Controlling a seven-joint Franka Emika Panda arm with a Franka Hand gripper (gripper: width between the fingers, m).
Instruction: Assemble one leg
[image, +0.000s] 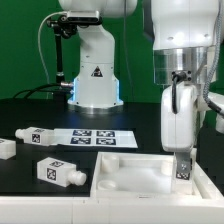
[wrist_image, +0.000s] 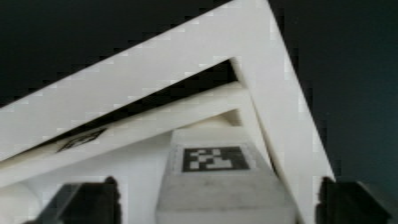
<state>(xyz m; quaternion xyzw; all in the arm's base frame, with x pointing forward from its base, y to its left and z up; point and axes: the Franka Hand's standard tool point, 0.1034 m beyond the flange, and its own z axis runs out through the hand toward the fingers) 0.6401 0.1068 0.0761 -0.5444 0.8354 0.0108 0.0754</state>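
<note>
A white leg (image: 184, 171) with a black-and-white tag stands upright in the flat white square panel (image: 130, 176), at that panel's corner on the exterior view's right. My gripper (image: 180, 155) hangs straight down over it. In the wrist view the leg (wrist_image: 217, 160) lies between my two dark fingers (wrist_image: 89, 200), with a gap showing on each side. My gripper (wrist_image: 217, 198) is open around the leg. The panel's corner (wrist_image: 178, 80) fills the view beyond the leg.
Three more tagged white legs lie on the black table at the exterior view's left (image: 30, 135), (image: 5, 148), (image: 60, 172). The marker board (image: 100, 138) lies behind the panel. The arm's base (image: 97, 70) stands at the back.
</note>
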